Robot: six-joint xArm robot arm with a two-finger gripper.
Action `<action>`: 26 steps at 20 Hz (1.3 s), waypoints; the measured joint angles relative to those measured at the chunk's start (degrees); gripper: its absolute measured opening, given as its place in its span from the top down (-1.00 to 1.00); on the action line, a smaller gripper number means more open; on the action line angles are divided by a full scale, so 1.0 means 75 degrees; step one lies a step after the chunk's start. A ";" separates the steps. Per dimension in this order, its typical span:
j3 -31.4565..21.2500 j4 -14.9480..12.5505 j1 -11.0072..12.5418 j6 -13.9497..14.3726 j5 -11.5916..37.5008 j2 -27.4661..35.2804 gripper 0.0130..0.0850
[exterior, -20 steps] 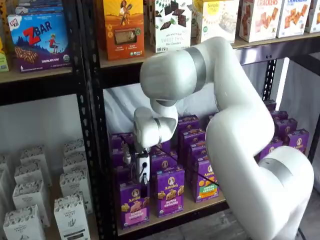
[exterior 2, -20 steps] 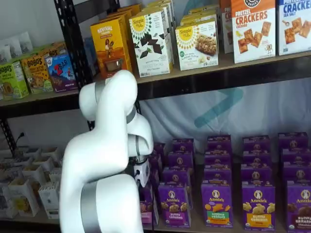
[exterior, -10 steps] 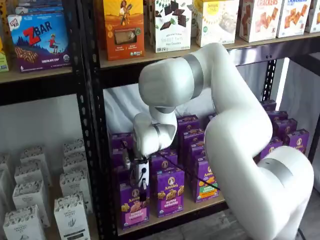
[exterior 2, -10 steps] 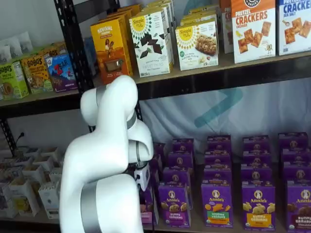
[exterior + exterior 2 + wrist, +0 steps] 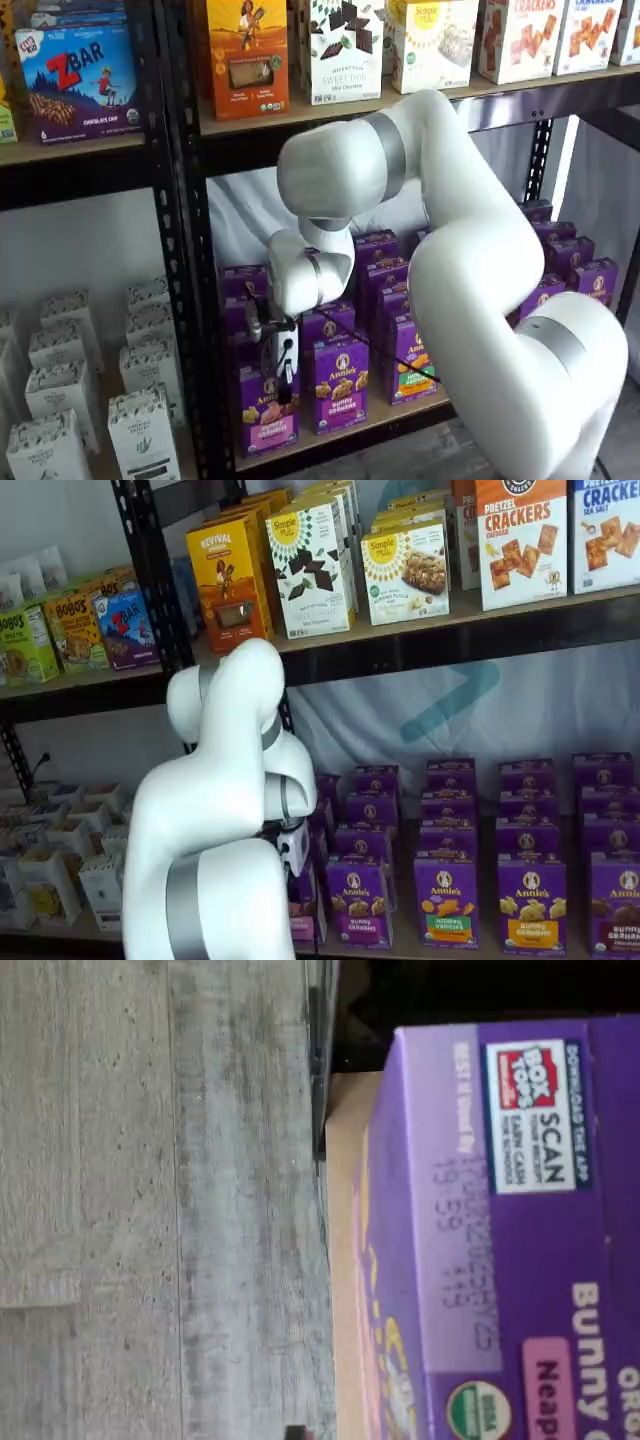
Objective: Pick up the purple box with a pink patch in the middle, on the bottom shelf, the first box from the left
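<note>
The purple box (image 5: pixel 268 415) stands upright at the left front of the bottom shelf (image 5: pixel 395 412), with a pink band across its lower front. My gripper (image 5: pixel 283 388) hangs right at the box's top, its white body above and its black fingers down over the upper front. No gap between the fingers shows. In a shelf view the arm hides most of the gripper (image 5: pixel 296 848), and only an edge of the box (image 5: pixel 304 902) shows. The wrist view shows the box's purple top (image 5: pixel 520 1220) close up, beside the tan shelf edge (image 5: pixel 345 1260).
Several more purple Annie's cartons (image 5: pixel 340 385) fill the shelf in rows to the right and behind. A black perforated upright (image 5: pixel 190 300) stands just left of the box. White cartons (image 5: pixel 140 425) fill the neighbouring bay. Grey plank floor (image 5: pixel 150 1210) lies below.
The gripper has come down a little onto the top of the purple box. The boxes have not moved.
</note>
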State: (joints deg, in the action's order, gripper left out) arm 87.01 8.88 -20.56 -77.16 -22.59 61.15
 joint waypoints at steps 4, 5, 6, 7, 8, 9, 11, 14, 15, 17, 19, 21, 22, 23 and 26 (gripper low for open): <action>0.0023 -0.0134 0.0013 0.0110 -0.0127 0.0000 -0.44; 0.0031 -0.0187 0.0018 0.0156 -0.0173 -0.0001 -0.44; 0.0033 -0.0217 0.0020 0.0181 -0.0195 -0.0003 -0.44; 0.0028 -0.0223 0.0020 0.0185 -0.0198 -0.0006 -0.44; 0.0019 -0.0214 0.0020 0.0179 -0.0192 -0.0009 -0.44; 0.0005 -0.0197 0.0018 0.0164 -0.0181 -0.0015 -0.44; -0.0018 -0.0132 0.0009 0.0112 -0.0166 -0.0025 -0.44; -0.0047 -0.0092 -0.0002 0.0086 -0.0146 -0.0038 -0.33; -0.0054 -0.0098 -0.0004 0.0094 -0.0141 -0.0041 -0.22; -0.0069 -0.0123 -0.0006 0.0118 -0.0147 -0.0050 -0.11; -0.0078 -0.0146 -0.0006 0.0137 -0.0164 -0.0056 0.00; -0.0081 -0.0189 -0.0002 0.0172 -0.0186 -0.0060 0.00; -0.0087 -0.0207 0.0001 0.0186 -0.0188 -0.0063 0.00; -0.0090 -0.0210 0.0003 0.0187 -0.0190 -0.0066 0.00; -0.0104 -0.0196 0.0011 0.0167 -0.0205 -0.0080 0.00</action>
State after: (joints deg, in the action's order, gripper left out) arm 86.23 7.41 -20.47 -75.90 -24.13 60.55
